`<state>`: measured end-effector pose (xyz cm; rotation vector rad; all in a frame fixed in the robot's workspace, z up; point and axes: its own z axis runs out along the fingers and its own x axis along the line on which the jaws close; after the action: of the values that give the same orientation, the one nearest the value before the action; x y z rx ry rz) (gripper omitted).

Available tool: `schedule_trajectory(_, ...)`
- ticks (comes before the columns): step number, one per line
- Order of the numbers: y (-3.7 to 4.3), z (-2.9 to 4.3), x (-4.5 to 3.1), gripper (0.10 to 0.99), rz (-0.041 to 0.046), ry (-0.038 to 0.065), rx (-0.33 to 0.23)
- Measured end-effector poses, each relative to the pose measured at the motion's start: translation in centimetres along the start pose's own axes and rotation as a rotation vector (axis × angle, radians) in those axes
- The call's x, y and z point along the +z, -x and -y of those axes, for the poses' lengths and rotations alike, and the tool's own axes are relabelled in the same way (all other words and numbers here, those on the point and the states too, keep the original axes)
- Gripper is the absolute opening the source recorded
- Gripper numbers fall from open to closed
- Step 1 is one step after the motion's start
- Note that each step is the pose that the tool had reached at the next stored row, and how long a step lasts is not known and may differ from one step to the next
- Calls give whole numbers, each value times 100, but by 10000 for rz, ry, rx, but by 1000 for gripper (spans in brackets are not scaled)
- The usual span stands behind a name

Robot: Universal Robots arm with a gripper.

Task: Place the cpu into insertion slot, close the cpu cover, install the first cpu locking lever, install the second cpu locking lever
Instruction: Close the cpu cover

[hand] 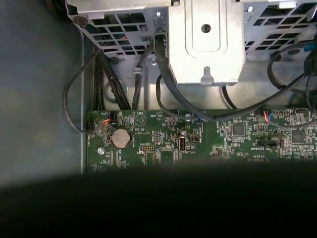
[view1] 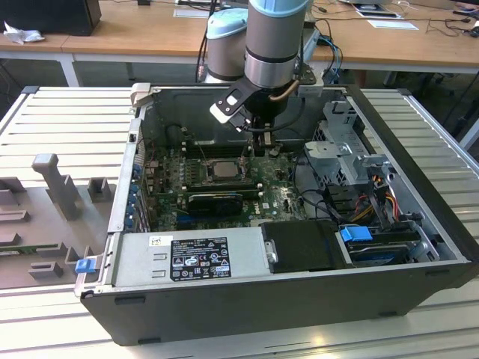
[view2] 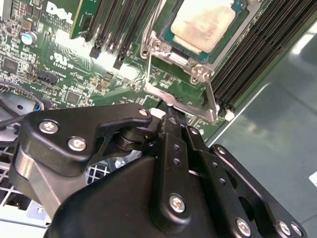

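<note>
Apparently closed, the pincer (view2: 166,114) touches the locking lever (view2: 149,69) beside the cpu (view2: 203,25).

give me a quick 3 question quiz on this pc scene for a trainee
1. True or false: the cpu sits in the insertion slot.
2. The claw is nearest to: A) the slot's edge B) the power supply C) the drive cage.
3. Fill in: the motherboard is ____ in colour.
Key: 1 true; 2 A; 3 green.
</note>
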<state>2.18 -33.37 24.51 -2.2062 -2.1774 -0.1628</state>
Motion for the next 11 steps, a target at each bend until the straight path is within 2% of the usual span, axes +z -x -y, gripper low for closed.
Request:
schedule_trajectory(8, 1, 60, -3, 106, 0, 0, -1)
schedule_trajectory(10, 1, 87, -4, 106, -1, 0, -1)
schedule_trajectory(11, 1, 123, -5, 106, -1, 0, -1)
